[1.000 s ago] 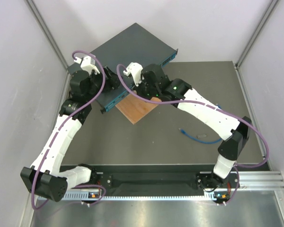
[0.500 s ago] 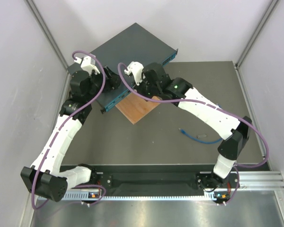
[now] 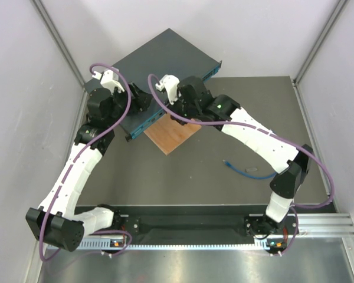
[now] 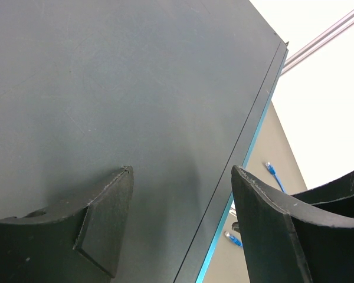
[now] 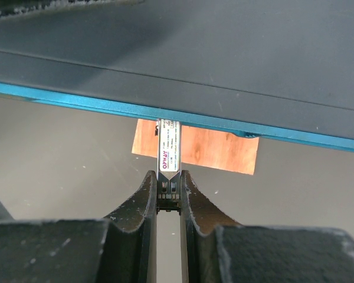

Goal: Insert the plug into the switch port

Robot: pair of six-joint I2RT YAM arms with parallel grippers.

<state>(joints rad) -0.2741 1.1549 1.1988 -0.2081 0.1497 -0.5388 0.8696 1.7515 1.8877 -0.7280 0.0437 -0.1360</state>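
The switch [image 3: 159,59] is a dark teal box lying at the back left, with its blue front face [image 5: 106,105] toward the arms. My right gripper [image 5: 167,174] is shut on a small silver labelled metal module [image 5: 167,147], whose far end meets the underside of the switch's blue front edge. The plug [image 3: 227,162] ends a thin blue cable [image 3: 245,172] lying loose on the table at the right, held by neither gripper. My left gripper [image 4: 183,171] is open and empty, its fingers spread over the switch's top [image 4: 106,88] near the front edge.
An orange-brown wooden square [image 3: 168,135] lies on the table just under the switch's front edge and shows behind the module in the right wrist view [image 5: 212,147]. White walls stand close on both sides. Purple cables loop off both wrists.
My right wrist has hardly moved and still holds the module. The left arm and the blue cable have not moved.
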